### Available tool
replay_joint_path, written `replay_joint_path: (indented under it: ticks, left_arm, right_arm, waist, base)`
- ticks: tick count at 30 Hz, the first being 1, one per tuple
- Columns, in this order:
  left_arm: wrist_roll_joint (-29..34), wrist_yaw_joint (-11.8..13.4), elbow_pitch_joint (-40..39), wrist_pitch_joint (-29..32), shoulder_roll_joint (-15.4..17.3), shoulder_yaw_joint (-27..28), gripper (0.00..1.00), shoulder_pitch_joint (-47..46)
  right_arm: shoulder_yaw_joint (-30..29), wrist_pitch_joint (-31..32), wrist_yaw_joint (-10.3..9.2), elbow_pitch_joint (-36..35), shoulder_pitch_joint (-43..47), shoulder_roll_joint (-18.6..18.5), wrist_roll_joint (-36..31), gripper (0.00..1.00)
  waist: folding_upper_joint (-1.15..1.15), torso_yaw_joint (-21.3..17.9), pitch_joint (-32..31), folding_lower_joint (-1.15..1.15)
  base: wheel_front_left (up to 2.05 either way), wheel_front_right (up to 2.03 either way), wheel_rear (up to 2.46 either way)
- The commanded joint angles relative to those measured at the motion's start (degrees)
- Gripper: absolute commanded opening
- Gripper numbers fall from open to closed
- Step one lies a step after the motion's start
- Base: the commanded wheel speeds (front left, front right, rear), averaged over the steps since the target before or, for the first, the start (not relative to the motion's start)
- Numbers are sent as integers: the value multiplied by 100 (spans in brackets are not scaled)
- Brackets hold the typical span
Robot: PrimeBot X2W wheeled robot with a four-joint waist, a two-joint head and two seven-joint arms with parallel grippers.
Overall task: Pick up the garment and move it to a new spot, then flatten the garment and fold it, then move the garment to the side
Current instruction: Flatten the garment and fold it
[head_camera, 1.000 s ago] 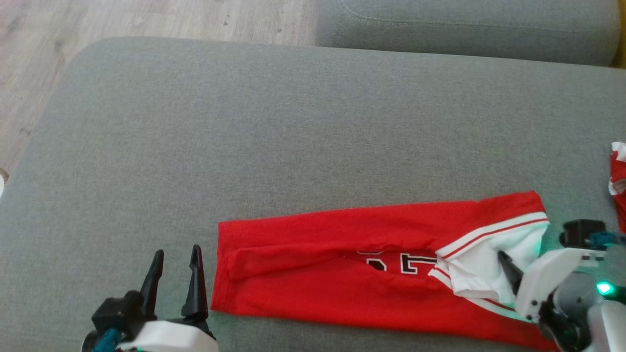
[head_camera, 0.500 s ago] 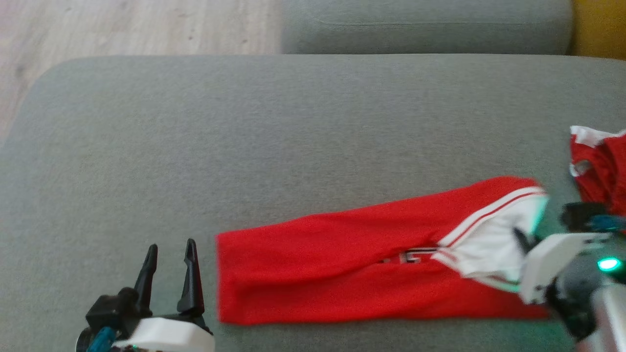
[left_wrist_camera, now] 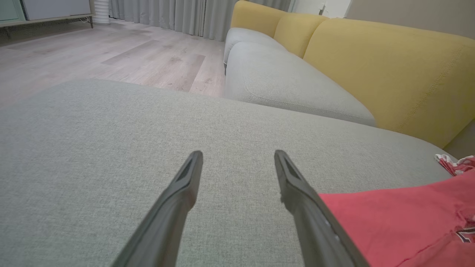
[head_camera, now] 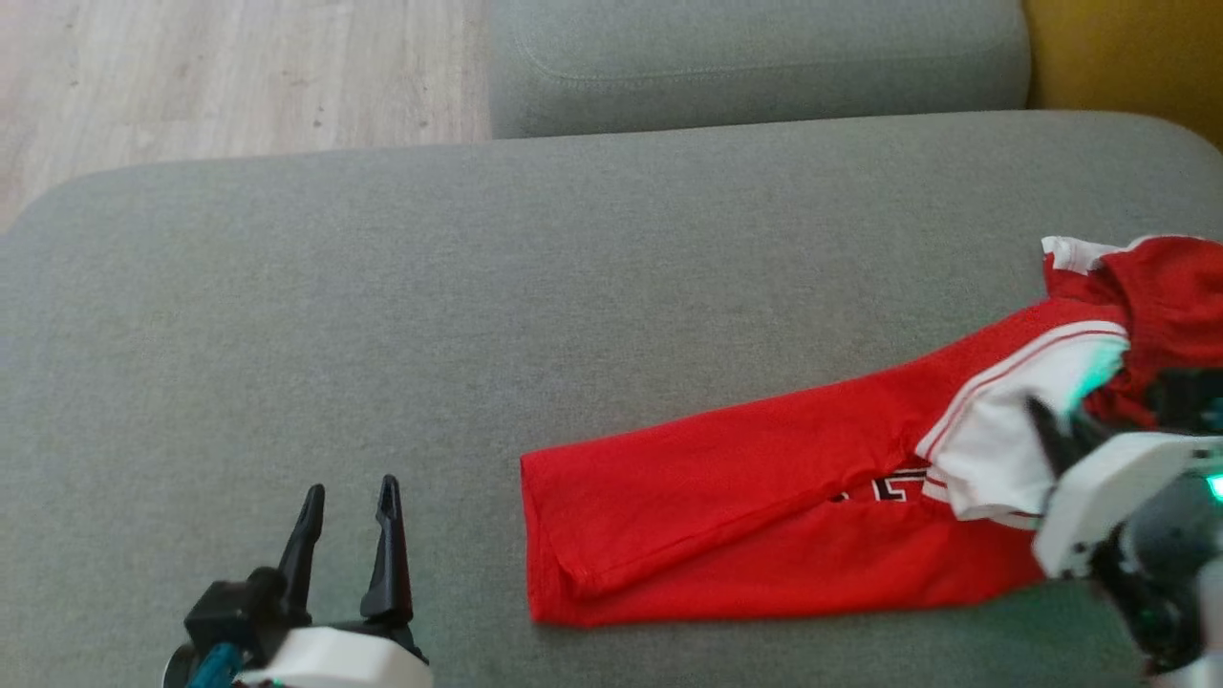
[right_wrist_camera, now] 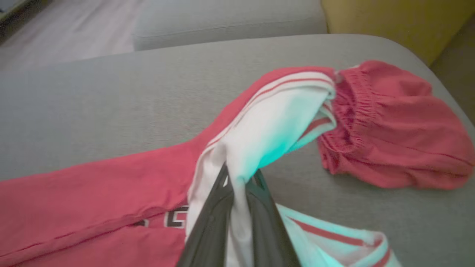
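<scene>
Two right fingers [right_wrist_camera: 209, 226] tight on garment [right_wrist_camera: 92, 185]

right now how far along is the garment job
Done: the red garment lies folded into a long strip on the grey cushion. In hand: the right gripper is shut on its white sleeve; the left gripper is open, off the cloth. Left: probably folding it over again.

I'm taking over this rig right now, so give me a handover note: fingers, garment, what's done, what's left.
Left gripper: open, empty, over the grey cushion, left of the garment.
Right gripper: shut on the garment's white sleeve.
Garment: folded into a long strip on the cushion; a second red garment lies beside its sleeve end.
Done, apparently: flattening and lengthwise folding.
Left: fold it over again, release.
</scene>
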Motion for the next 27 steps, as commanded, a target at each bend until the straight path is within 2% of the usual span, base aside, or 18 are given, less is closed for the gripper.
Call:
replay_joint_path:
  ticks: [1,5,9,13,24,25,26,27]
  left_arm:
    - [42,-8,-119,-11,49,179,100,-201]
    - [24,-24,-85,-4,64,162,100,-173]
    - [25,-24,-100,-15,76,147,100,-144]
    - [24,-25,-122,1,72,118,100,-149]
    - [31,-64,-61,-24,-6,38,100,-231]
    - [28,-70,-41,-34,-17,33,100,-231]
    - [25,-75,-23,-42,-28,27,100,-232]
    - [23,-81,-4,-48,-38,19,100,-235]
  right_arm:
    - [228,1,-4,-358,-134,-51,46,0]
    - [859,34,-4,-605,-128,188,166,0]
    - [1531,-30,-4,-526,-196,571,293,0]
    - [2179,-186,-4,-121,-339,807,431,0]
    - [3077,-854,-4,1269,-966,871,846,0]
    - [3142,-931,-4,1376,-1030,871,897,9]
    - [3233,-1007,-4,1466,-1094,871,958,46]
    - [3356,-1105,-4,1520,-1166,872,1024,100]
  waist:
    - [0,55,-49,0]
    - [0,202,-126,0]
    - [0,374,-159,0]
    - [0,569,-147,0]
    - [0,1015,-42,0]
    - [0,1035,-38,0]
    - [0,1050,-36,0]
    - [0,1064,-36,0]
  base:
    - [0,0,0]
    - [0,0,0]
    - [0,0,0]
    - [0,0,0]
    - [0,0,0]
    - [0,0,0]
    - [0,0,0]
    - [0,0,0]
